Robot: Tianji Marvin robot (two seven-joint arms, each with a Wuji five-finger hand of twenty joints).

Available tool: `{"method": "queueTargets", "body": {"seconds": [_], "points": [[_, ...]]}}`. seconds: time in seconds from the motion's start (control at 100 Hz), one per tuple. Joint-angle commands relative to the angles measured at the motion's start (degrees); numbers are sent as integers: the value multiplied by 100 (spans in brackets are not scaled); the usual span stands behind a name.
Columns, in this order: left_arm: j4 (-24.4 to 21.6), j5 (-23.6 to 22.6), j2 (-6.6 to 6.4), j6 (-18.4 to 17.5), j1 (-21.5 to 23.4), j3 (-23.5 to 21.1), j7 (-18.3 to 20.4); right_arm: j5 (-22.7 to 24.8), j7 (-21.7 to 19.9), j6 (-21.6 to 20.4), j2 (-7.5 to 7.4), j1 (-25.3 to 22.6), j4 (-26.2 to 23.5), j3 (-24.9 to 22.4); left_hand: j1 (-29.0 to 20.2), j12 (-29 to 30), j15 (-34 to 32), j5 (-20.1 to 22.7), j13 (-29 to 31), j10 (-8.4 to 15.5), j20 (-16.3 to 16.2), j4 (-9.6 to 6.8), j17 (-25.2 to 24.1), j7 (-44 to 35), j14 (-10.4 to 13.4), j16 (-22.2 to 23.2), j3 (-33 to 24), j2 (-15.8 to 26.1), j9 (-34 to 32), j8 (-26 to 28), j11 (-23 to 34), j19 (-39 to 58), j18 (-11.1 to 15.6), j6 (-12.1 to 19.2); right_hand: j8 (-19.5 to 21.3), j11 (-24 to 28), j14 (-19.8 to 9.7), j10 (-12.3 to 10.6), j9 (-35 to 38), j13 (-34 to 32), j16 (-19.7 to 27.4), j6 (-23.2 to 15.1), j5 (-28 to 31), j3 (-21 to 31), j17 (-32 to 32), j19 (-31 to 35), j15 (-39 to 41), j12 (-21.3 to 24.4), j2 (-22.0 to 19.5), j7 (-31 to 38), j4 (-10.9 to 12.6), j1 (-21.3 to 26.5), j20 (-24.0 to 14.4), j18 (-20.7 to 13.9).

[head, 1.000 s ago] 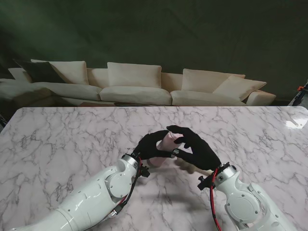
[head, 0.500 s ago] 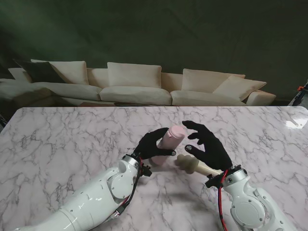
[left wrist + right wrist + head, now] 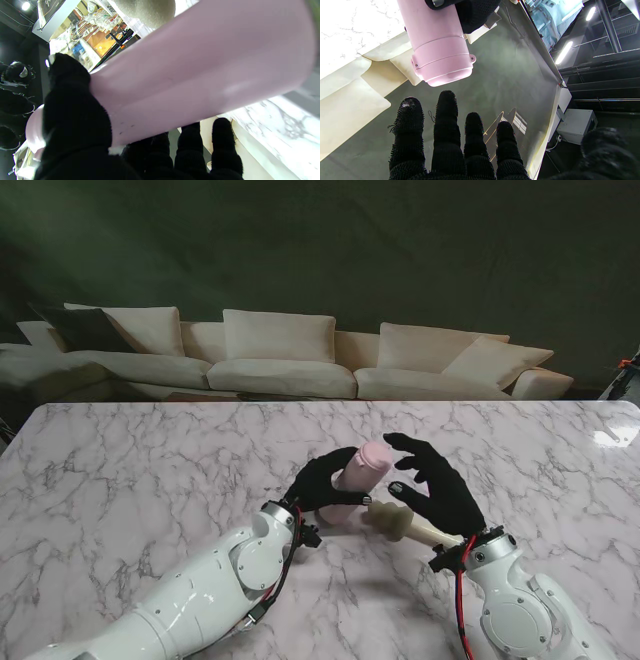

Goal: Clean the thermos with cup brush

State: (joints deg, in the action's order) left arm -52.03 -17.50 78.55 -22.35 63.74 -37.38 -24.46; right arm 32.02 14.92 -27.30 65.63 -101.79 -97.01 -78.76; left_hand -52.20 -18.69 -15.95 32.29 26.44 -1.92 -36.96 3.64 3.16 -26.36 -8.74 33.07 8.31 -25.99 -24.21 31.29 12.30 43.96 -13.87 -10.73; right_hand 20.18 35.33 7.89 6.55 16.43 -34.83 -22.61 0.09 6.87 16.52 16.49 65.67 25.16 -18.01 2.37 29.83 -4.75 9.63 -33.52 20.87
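My left hand [image 3: 322,483] clamped round pink thermos [image 3: 356,471], tilted, lid [image 3: 442,66] on. My right hand [image 3: 432,483] empty, fingers spread just beside cap. Cup brush [image 3: 400,523] lying on table [image 3: 120,470] under right hand. Risk: one-handed grip slips during uncapping; thermos drops.

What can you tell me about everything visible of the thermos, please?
The thermos is a smooth, glossy pink cylinder, seemingly plastic or coated metal. Its lid is on, ringed by seams with small side tabs. It is tilted, lid end raised and leaning right, while its base shows below the hand. The left hand wraps its middle. The right hand is open just beyond the lid, not touching. The brush lies on the table beside it.
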Motion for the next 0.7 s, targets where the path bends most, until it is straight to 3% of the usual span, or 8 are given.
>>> {"method": "queueTargets", "body": {"seconds": [0.0,0.69], "points": [[-62,-71,-95,42,102,-38,88,20,13,30,20,-34,22,-6,-801,62,156,940,-108,250,-71,-234,-75,-722,222,-63,-702,2000,199,-29,-12,-174,184,1765,120,85,-187,-119,-57,87,-80,-203,-56,-122,-102,-24,19,-28,-192,42,123,174,-98,-137],[-531,-463,-502,503,398,-432,409,43,77,34,31,-63,7,-36,-596,107,174,762,-142,215,-105,-260,-62,-529,132,-76,-662,1733,228,-131,-74,-228,130,1647,106,98,-202,-108,-84,169,-68,-198,-71,-191,-157,-71,-7,-25,-237,30,130,207,-127,-143]]}}
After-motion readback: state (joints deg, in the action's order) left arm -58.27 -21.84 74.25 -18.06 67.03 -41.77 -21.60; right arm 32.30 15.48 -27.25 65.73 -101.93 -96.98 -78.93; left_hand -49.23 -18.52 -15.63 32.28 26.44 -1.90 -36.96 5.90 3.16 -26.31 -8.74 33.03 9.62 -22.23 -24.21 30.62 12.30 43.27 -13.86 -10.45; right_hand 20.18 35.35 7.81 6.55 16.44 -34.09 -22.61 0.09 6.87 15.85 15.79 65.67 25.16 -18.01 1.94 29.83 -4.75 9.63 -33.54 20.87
